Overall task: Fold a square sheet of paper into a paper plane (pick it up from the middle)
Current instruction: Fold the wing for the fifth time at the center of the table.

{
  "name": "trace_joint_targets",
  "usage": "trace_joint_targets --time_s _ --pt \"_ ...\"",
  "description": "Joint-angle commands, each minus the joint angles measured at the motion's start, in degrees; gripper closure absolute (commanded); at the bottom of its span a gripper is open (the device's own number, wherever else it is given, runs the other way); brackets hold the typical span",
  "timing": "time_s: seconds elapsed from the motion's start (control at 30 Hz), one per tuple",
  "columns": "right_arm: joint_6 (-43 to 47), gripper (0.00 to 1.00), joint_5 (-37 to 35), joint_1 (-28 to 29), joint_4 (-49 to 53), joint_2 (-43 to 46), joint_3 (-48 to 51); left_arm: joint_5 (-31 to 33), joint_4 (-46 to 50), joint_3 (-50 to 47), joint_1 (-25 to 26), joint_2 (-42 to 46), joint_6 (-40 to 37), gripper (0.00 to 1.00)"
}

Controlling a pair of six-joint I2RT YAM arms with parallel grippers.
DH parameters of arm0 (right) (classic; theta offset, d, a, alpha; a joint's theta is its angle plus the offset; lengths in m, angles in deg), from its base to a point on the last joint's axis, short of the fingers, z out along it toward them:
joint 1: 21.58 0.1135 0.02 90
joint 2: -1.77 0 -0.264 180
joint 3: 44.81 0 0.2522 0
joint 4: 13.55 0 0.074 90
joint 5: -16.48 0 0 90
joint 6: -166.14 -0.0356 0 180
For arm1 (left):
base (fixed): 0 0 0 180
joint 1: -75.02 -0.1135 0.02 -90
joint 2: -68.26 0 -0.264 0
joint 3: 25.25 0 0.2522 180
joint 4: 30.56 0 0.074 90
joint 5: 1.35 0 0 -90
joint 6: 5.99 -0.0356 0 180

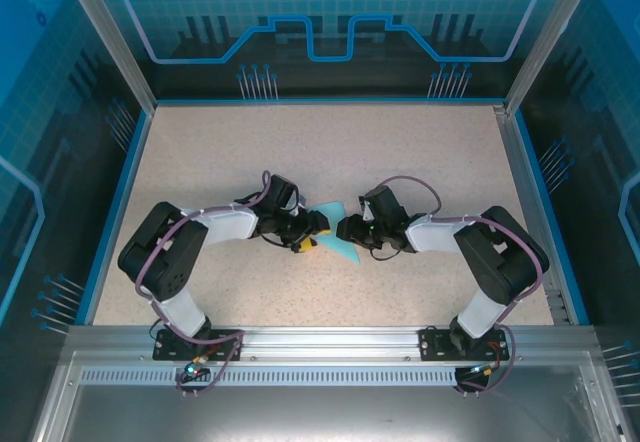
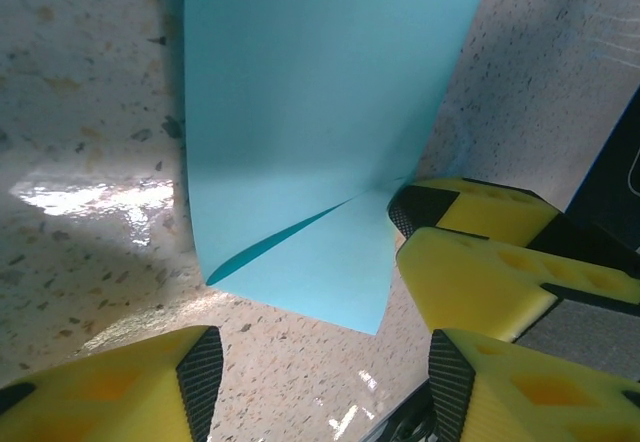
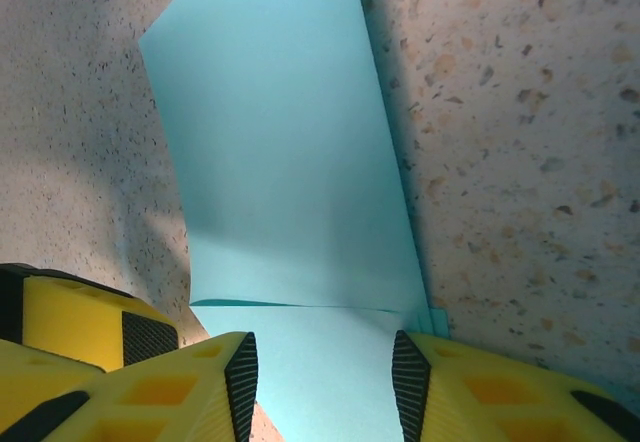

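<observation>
Partly folded light cyan square paper sheet (image 1: 346, 249), long axis crosswise between left tool (image 2: 322, 357) and right tool (image 3: 322, 357), both part-open, tips hiding its middle

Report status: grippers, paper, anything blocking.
Left gripper open, just short of paper. Right gripper open, straddling it. Paper creased, fold not flat. Nothing blocking.

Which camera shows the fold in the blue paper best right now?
Left wrist: the square sheet of paper is large and close, its folded flap gaping open. Right wrist shows a faint crease line across it; top external, a small distant sliver.
</observation>
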Motion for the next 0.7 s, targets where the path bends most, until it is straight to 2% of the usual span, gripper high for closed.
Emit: trace_joint_targets --time_s 0.0,0.27,0.67 --pt "-0.2 0.56 -2.2 -1.2 5.0 -1.9 2.5 1.2 2.9 1.8 0.4 -1.2 0.4 0.37" --pt "-0.1 0.56 -2.0 -1.2 4.9 -1.9 2.6 0.7 2.3 2.8 0.8 -2.9 0.5 0.37" --pt "0.4 0.57 -1.9 -1.3 4.4 -1.6 3.1 -0.8 0.3 4.5 1.5 -4.2 0.6 0.52"
